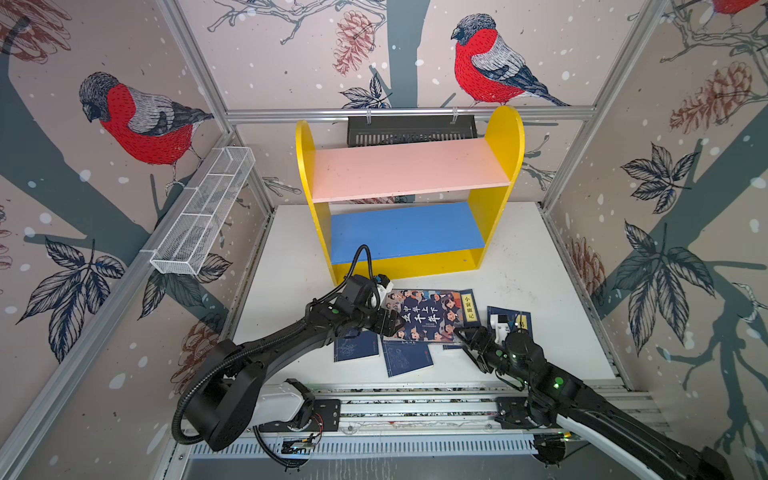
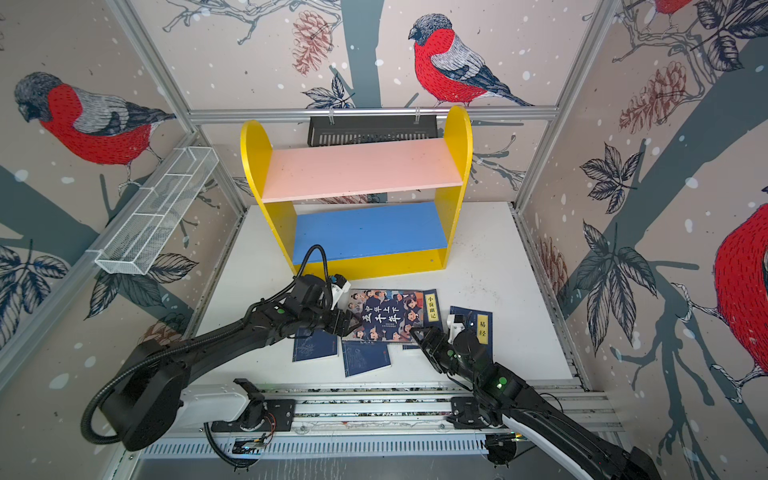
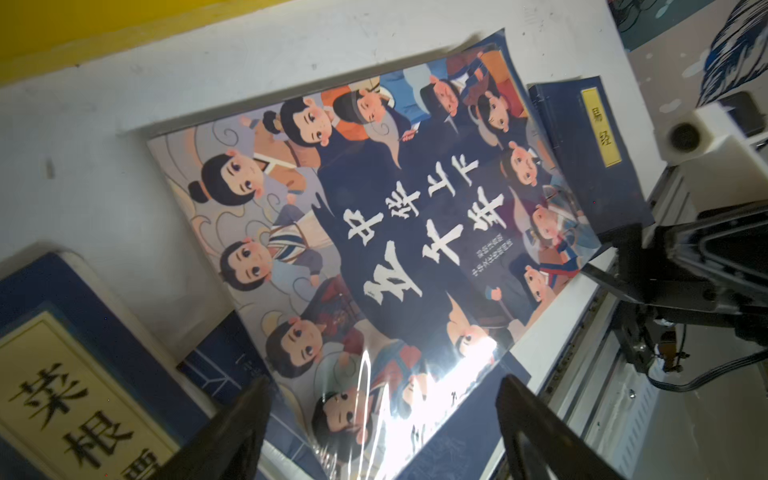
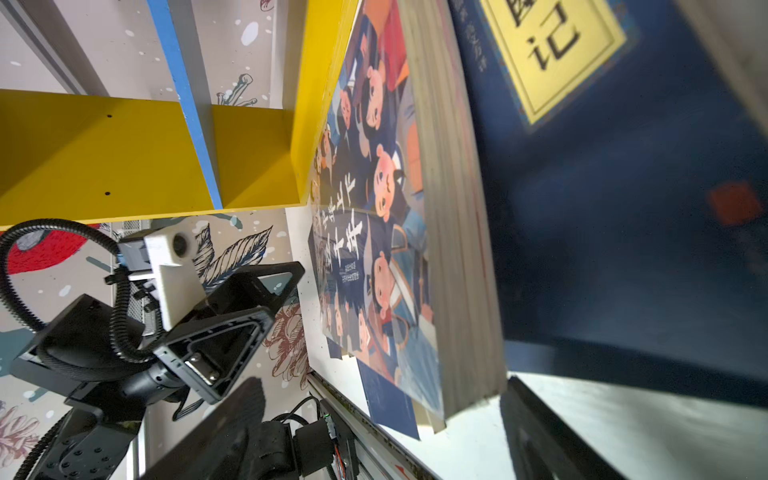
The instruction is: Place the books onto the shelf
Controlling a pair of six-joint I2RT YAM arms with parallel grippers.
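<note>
The two-tier shelf [image 1: 505, 137] (yellow sides, pink upper board, blue lower board) stands on the white table [image 1: 519, 257] beyond both grippers. The cartoon-cover book [image 1: 424, 316] lies flat between the left gripper [image 3: 382, 386] and the right gripper [image 4: 380, 390], resting partly on the thin navy-blue books [image 1: 356, 347] spread beneath and beside it. Both sets of jaws stand spread, each hovering near one edge of the cartoon-cover book without pinching it.
</note>
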